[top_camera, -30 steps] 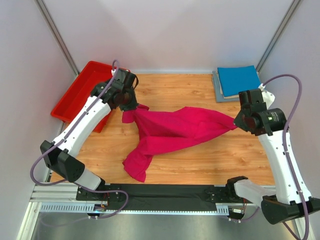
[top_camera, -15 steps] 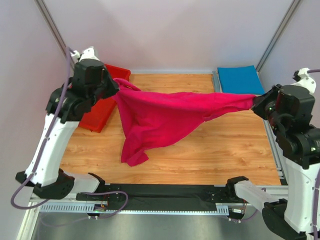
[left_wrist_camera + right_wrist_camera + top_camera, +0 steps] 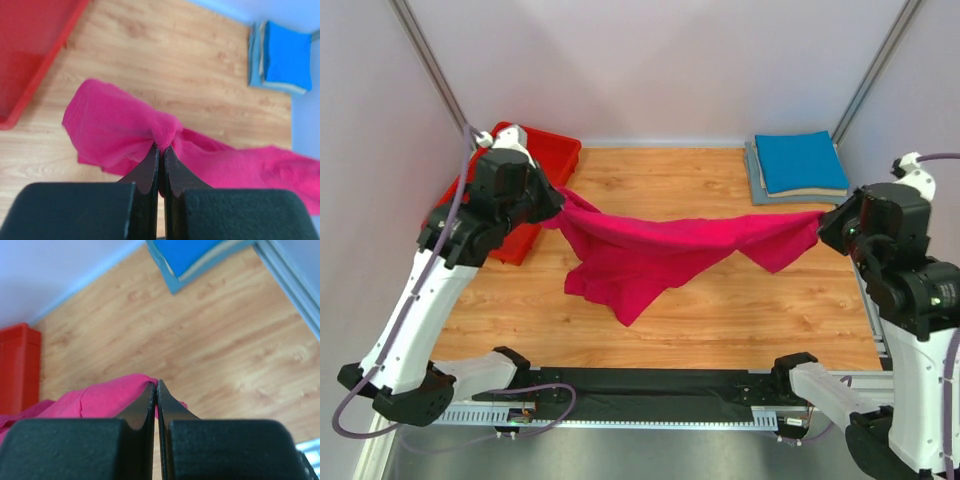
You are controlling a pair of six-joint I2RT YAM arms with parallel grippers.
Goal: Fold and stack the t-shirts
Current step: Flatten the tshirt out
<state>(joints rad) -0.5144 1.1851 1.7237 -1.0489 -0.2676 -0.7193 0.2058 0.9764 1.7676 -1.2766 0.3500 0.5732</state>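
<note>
1. state of the work. the magenta t-shirt (image 3: 660, 248) is suspended between the two arms above the middle of the surface (image 3: 740, 320). its upper edge runs as a shallow, sagging line from left to right. the rest of the cloth hangs below that line in a loose bunch toward the near left. the overhead view does not confirm whether the lowest fold rests on the surface or hangs just clear of it.

2. tool state. the left tool (image 3: 161, 149) is pressed together on a gathered knot of magenta cloth, with a loose flap spilling to one side. the right tool (image 3: 155, 386) is likewise pressed together, pinching a thin edge of the same garment. the grips sit at opposite ends, so holding the arms apart lets the cloth's own weight pull out the creases.

3. finished items. the blue t-shirt (image 3: 802, 160) lies folded on the grey t-shirt (image 3: 754, 175) at the far right corner. this is well apart from the hanging cloth, which leaves the stack undisturbed. the red bin (image 3: 548, 150) sits at the far left edge, behind the left arm.

4. assessment. the garment is stretched out but not flat. judging by its bunched lower part, it needs laying out on the surface before any fold can be made.
</note>
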